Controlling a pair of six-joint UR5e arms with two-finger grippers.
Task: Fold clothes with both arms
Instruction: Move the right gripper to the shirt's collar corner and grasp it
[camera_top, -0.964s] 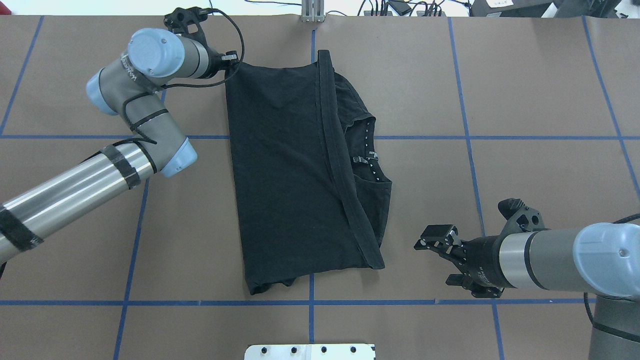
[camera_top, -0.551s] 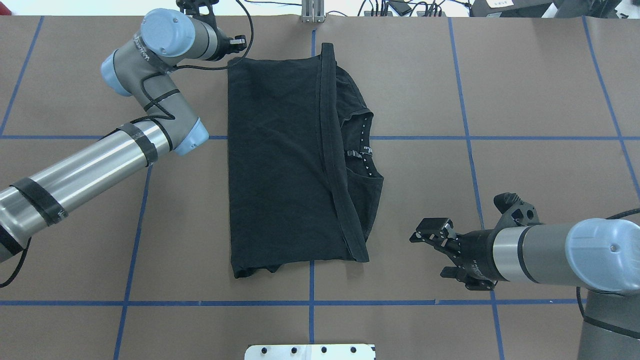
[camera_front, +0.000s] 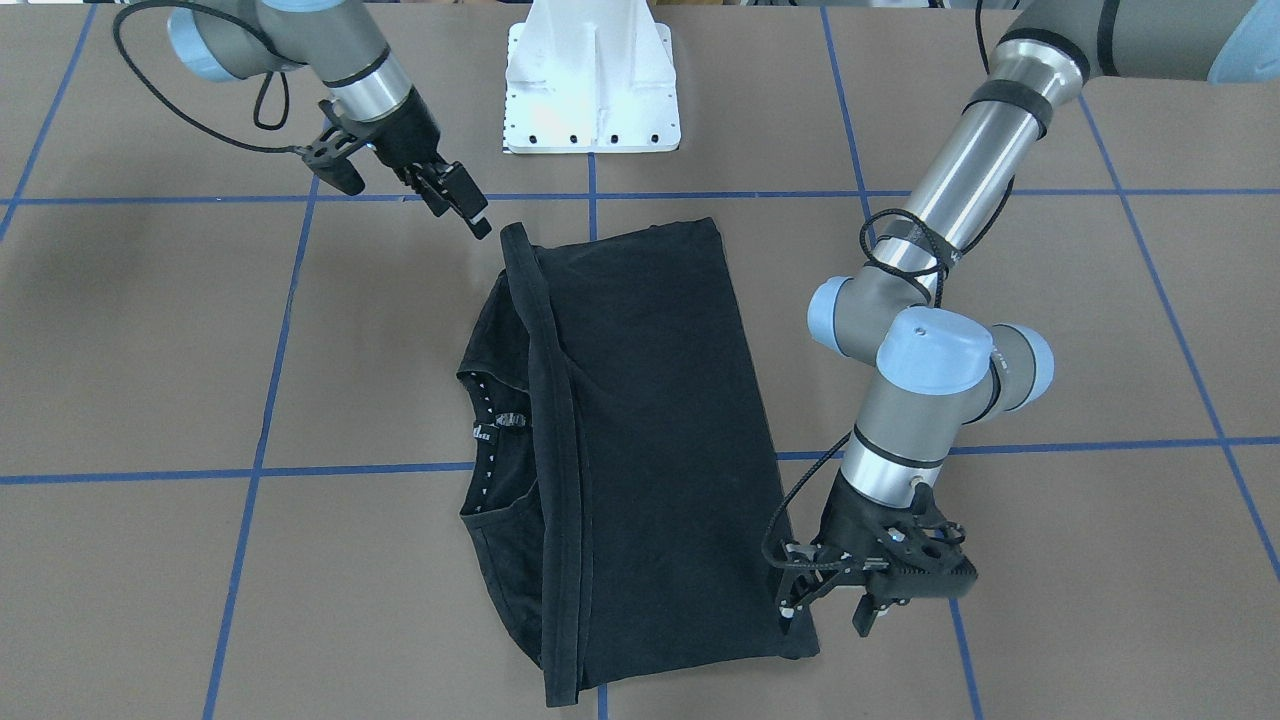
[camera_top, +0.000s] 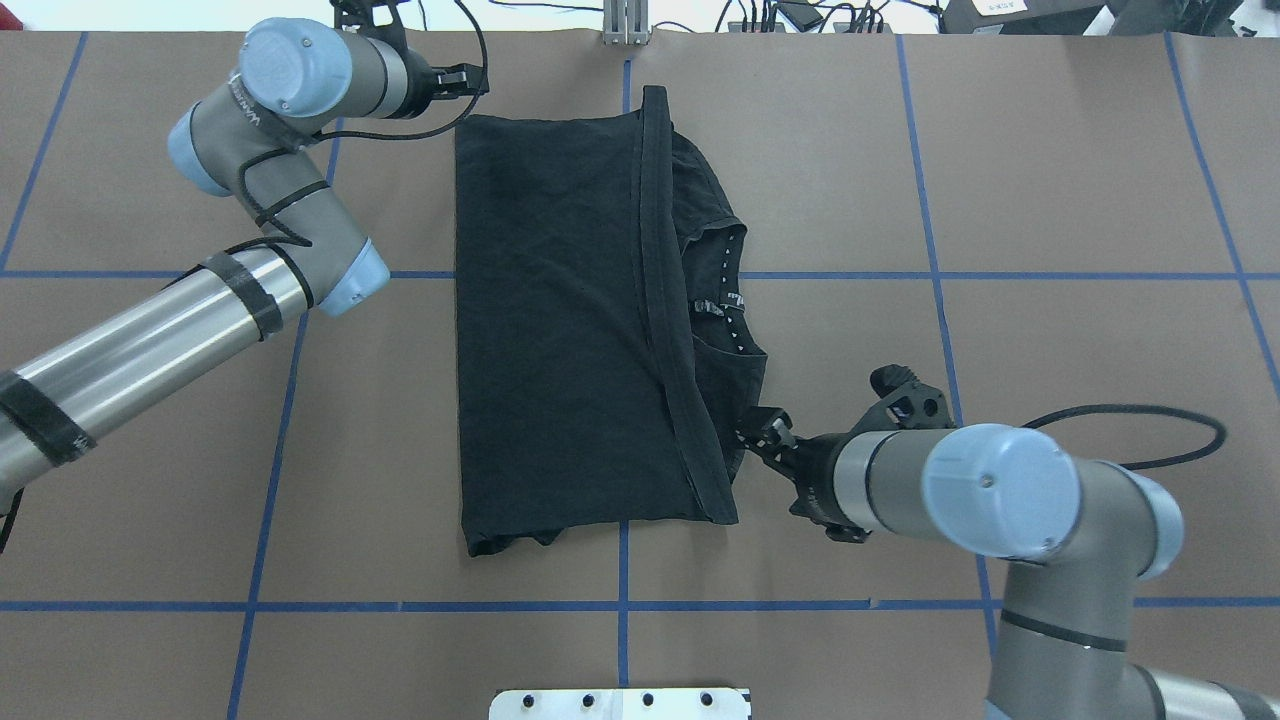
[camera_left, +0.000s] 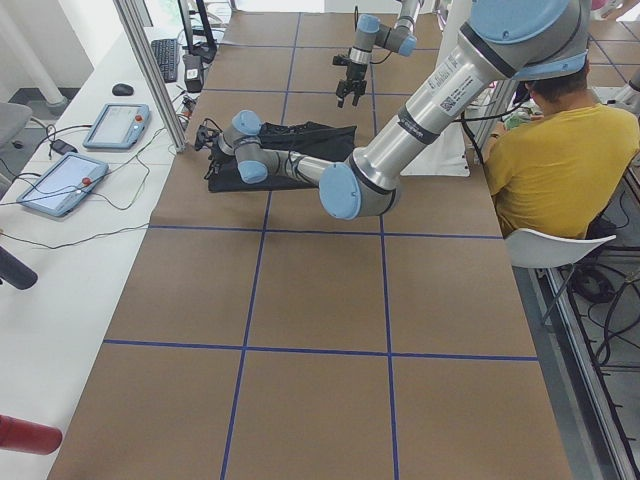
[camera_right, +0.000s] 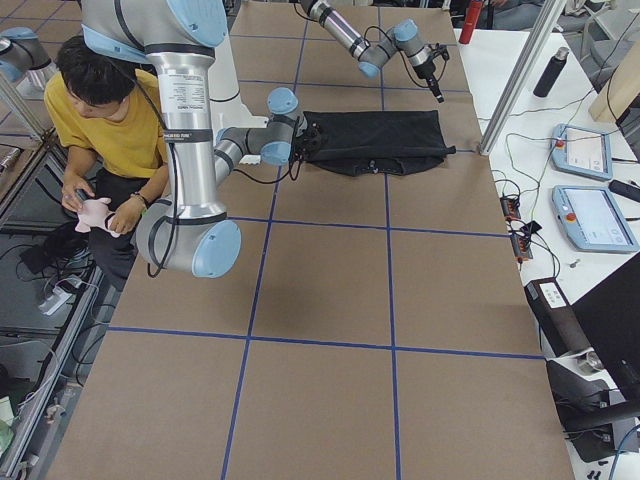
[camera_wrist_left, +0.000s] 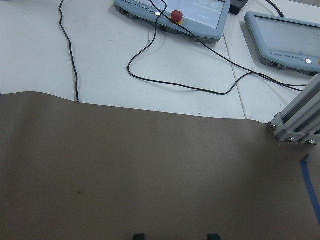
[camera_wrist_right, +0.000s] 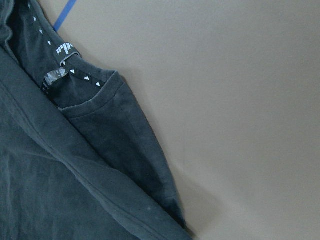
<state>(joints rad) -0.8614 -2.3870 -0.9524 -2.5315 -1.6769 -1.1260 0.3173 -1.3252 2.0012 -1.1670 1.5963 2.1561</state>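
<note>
Shirt (camera_top: 560, 330), black, folded lengthwise at the middle of the table (camera_top: 1050, 200). Right gripper (camera_top: 768, 436) spread and empty, just beside the shoulder edge. Left gripper (camera_top: 468, 80) likewise spread and empty, off the far corner. Risk: a pinch catching one layer only would drag the fold askew.

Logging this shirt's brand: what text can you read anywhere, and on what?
Neck label on the shirt: white lettering, too blurred to read.
Left arm: printed lettering, too small to read.
Teach pendant: "UNIVERSAL ROBOTS".
</note>
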